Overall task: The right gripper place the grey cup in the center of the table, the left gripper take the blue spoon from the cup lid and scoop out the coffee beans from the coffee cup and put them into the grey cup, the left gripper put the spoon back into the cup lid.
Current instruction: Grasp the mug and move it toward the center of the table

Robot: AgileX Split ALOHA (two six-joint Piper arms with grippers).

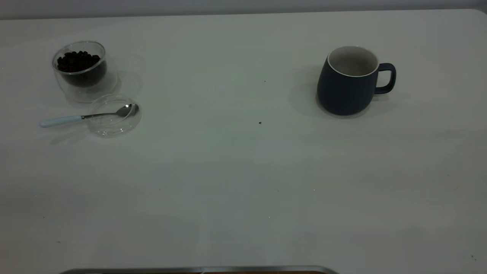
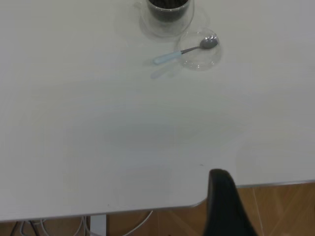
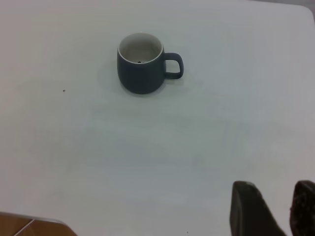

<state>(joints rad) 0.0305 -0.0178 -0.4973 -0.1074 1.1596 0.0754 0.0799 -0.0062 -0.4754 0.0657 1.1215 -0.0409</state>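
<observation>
The grey cup [image 1: 348,85] stands upright at the right of the table [image 1: 243,171], handle to the right; it also shows in the right wrist view [image 3: 140,71]. The coffee cup [image 1: 81,72] with coffee beans [image 1: 78,61] stands at the far left. In front of it lies the cup lid [image 1: 110,128], with the blue spoon [image 1: 87,116] resting bowl-in, handle pointing left. Neither gripper shows in the exterior view. The right gripper [image 3: 274,189] is open and empty, well short of the grey cup. One black finger of the left gripper [image 2: 220,196] shows over the table edge, far from the spoon [image 2: 184,50].
A metal-edged strip [image 1: 198,270] runs along the near edge of the exterior view. Wooden floor [image 2: 275,206] and cables [image 2: 133,226] show beyond the table edge. Small dark specks [image 1: 260,122] lie mid-table. The table's rounded corner [image 3: 307,10] is beyond the grey cup.
</observation>
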